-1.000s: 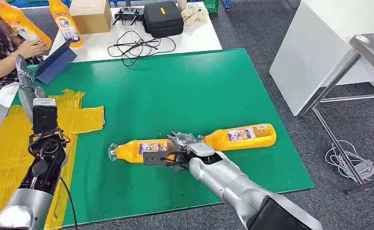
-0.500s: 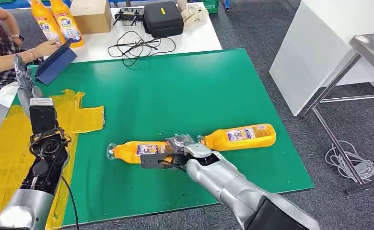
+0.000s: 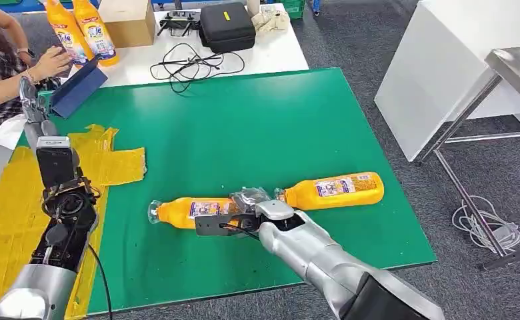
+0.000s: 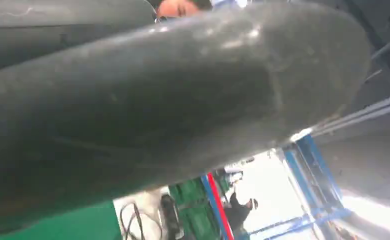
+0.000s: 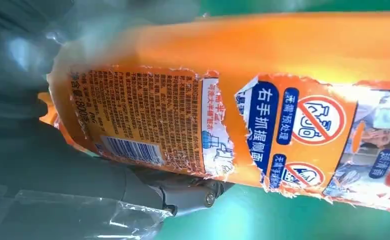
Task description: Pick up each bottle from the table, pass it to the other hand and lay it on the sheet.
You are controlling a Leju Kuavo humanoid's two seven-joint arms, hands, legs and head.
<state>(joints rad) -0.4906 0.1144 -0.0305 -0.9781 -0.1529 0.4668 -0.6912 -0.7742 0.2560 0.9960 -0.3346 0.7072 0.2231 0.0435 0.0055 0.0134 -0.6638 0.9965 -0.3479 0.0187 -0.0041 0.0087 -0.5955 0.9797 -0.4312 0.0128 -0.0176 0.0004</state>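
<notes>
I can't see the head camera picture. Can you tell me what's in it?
The robot's right hand grips an orange bottle lying on the green table. A second orange bottle lies beside it, and the left hand is raised over the yellow sheet.

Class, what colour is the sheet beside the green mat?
Yellow sheet, clearest in the head view.

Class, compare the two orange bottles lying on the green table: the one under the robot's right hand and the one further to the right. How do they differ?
The left bottle has the right hand on its base end; the right bottle lies untouched. The left bottle lies nearly level across the green table, while the right bottle tilts slightly. The left bottle's label is torn, as the right wrist view shows; the right bottle's label looks whole. Both are orange, lie on their sides and point their necks left.
</notes>
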